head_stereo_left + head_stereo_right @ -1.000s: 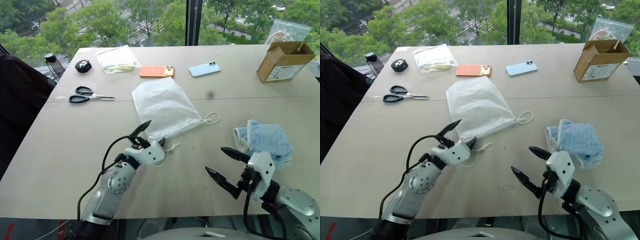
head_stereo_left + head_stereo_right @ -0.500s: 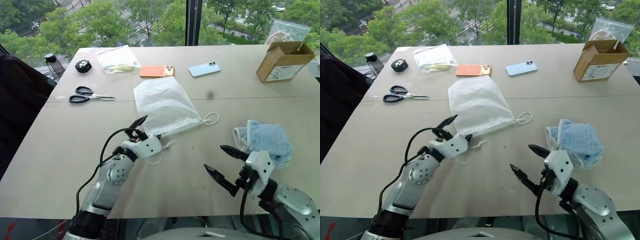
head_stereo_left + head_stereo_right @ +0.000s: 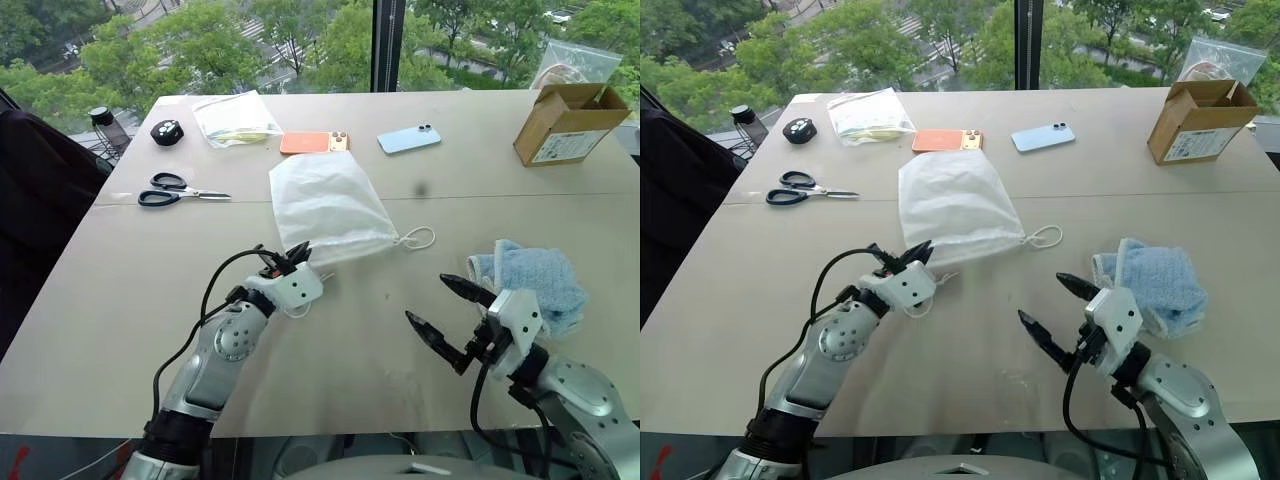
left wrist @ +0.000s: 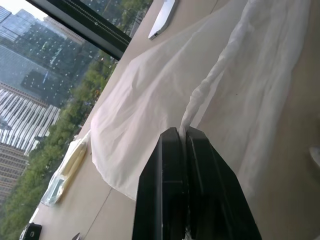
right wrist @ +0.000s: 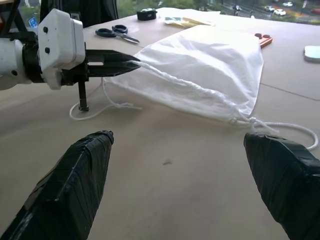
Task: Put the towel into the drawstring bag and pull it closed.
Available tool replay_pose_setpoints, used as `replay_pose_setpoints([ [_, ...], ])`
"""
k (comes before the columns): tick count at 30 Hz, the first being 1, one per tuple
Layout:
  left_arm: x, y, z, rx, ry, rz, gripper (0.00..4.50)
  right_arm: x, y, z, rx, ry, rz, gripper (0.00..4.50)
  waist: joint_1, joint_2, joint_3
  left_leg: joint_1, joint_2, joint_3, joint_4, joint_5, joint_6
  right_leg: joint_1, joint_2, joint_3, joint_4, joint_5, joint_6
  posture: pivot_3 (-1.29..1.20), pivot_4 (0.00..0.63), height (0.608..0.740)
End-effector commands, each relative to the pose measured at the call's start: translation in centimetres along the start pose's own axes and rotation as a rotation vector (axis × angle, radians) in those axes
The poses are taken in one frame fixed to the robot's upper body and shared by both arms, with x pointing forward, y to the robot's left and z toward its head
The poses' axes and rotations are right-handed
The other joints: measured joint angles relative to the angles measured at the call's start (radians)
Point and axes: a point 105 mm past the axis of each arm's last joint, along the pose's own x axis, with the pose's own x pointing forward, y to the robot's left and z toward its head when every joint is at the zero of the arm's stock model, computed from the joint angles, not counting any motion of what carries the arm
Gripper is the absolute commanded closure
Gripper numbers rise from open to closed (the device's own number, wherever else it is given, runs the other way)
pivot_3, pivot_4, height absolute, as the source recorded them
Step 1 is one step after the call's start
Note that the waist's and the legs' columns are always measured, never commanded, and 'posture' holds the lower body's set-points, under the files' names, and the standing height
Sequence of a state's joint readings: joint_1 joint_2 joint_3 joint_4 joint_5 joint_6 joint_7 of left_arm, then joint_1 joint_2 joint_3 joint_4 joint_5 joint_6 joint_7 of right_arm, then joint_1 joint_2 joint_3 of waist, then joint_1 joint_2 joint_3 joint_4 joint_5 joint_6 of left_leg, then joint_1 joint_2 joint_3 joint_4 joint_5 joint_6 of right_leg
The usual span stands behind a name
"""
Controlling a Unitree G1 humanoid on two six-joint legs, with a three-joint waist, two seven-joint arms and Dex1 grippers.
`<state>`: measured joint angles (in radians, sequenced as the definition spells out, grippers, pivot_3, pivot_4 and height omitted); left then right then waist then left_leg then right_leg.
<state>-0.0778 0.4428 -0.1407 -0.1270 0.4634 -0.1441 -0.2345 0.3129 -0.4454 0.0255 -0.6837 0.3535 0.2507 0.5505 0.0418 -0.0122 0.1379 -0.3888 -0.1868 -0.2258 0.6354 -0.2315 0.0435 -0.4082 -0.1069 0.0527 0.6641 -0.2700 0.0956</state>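
Note:
The drawstring bag [image 3: 325, 205], a translucent white pouch, lies flat in the middle of the table with a cord loop [image 3: 422, 238] at its right corner. My left gripper [image 3: 297, 255] is shut on the bag's near left corner at the gathered mouth edge; the left wrist view shows white fabric pinched between its fingers [image 4: 172, 165]. The light-blue towel [image 3: 535, 280] lies bunched at the right. My right gripper [image 3: 427, 299] is open, with nothing in it, just left of the towel and nearer than the bag [image 5: 200, 65].
Black scissors [image 3: 180, 190] lie at the left. A clear zip bag [image 3: 235, 118], an orange phone [image 3: 313, 142] and a blue phone [image 3: 408, 138] sit along the far side. A cardboard box [image 3: 568, 122] stands far right. A small black object [image 3: 165, 131] sits far left.
My left gripper went from wide open to shut on the bag's near corner, and the bag has slid slightly away. The right gripper stays open, edging forward.

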Motion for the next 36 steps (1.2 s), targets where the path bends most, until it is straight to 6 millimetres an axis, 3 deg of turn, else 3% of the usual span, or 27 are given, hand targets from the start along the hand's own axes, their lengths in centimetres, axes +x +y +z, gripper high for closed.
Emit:
replay_pose_setpoints([
  [1,0.7,2.9,1.5,-0.101,-0.073,0.127,4.45,0.1,-2.1,1.8,-0.100,-0.070,-0.112,0.00,0.000,0.000,0.000,0.000,0.000,0.000,0.000,0.000,0.000,0.000,0.000,0.000,0.000,0.000,0.000,0.00,0.150,0.736],
  [5,1.5,5.5,3.5,-0.218,-0.151,0.244,4.45,-0.7,-5.7,2.7,-0.148,-0.072,-0.309,0.00,-0.001,0.000,0.000,0.000,0.000,0.000,0.001,0.000,0.000,0.000,0.000,0.000,0.000,0.000,0.000,0.00,0.150,0.736],
  [9,2.3,7.5,4.4,-0.332,-0.182,0.327,4.45,-2.5,-7.6,2.2,-0.140,0.006,-0.376,0.00,0.000,-0.001,0.000,-0.001,0.000,0.000,0.001,0.000,0.000,0.000,0.000,0.000,0.000,0.001,0.000,0.00,0.150,0.736],
  [13,3.0,8.6,4.8,-0.403,-0.175,0.353,4.45,-4.7,-10.7,0.3,-0.122,0.146,-0.491,0.00,-0.004,-0.001,0.000,-0.002,0.000,0.001,0.002,0.000,0.000,0.000,0.000,0.001,0.000,0.002,0.000,0.00,0.150,0.736],
  [17,3.3,8.8,4.9,-0.443,-0.169,0.352,4.45,-5.4,-12.0,-2.5,-0.048,0.307,-0.536,0.00,-0.005,0.000,0.000,-0.001,0.000,0.002,0.002,0.000,0.000,0.000,0.001,0.002,0.000,0.003,0.000,0.00,0.150,0.736],
  [21,3.1,9.0,4.6,-0.459,-0.151,0.350,4.45,-6.7,-13.8,-4.4,0.029,0.397,-0.710,0.00,-0.005,-0.001,0.000,-0.001,0.001,0.003,0.003,0.000,0.000,0.000,0.001,0.003,0.000,0.004,0.000,0.00,0.150,0.736],
  [28,2.7,9.1,4.2,-0.456,-0.131,0.351,4.45,-8.3,-13.8,-6.9,-0.013,0.617,-0.775,0.00,0.003,-0.004,-0.003,-0.001,0.001,0.003,0.006,0.000,0.000,0.001,0.001,0.002,0.000,0.004,0.001,0.00,0.150,0.736],
  [32,3.0,9.1,4.5,-0.456,-0.142,0.344,4.45,-9.9,-13.0,-8.8,0.168,0.718,-0.828,0.00,0.013,-0.009,-0.006,0.000,0.000,0.002,0.008,0.000,0.000,0.004,0.002,0.001,-0.001,0.005,0.002,0.00,0.150,0.736],
  [36,3.2,9.2,4.5,-0.457,-0.146,0.342,4.45,-10.2,-11.1,-10.2,0.333,0.813,-0.778,0.00,0.033,-0.014,-0.009,0.005,0.000,0.001,0.007,-0.002,0.002,0.011,0.002,-0.001,-0.003,0.005,0.002,0.00,0.150,0.736],
])
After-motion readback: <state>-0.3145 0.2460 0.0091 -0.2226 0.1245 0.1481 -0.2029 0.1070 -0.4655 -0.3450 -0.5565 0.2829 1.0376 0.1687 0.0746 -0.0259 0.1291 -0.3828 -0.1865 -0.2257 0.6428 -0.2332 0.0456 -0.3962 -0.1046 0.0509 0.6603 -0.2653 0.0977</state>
